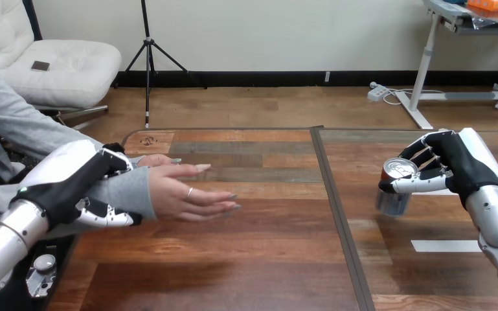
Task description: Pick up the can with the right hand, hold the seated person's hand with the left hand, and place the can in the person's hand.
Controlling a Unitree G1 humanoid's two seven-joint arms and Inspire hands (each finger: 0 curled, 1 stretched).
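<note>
While left hand (71, 183) clasps person's wrist (129, 192), right hand (458, 162) grips cylindrical metal can (392, 199).

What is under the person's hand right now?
The table shows below the person's hand; the left hand curls fingers under the wrist. The hand's underside is hidden.

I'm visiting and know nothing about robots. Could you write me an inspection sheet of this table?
Surface: wooden table, dark seam down its middle.
Job's things: can at the table's right; person's hand open, empty, over the table's left.
Clutter: white strip flat on the table's right part.
Hands: left hand curled round the person's wrist; right hand curled round the can.
Cables: nothing seen on the table.
Surroundings: person seated at the table's left.
</note>
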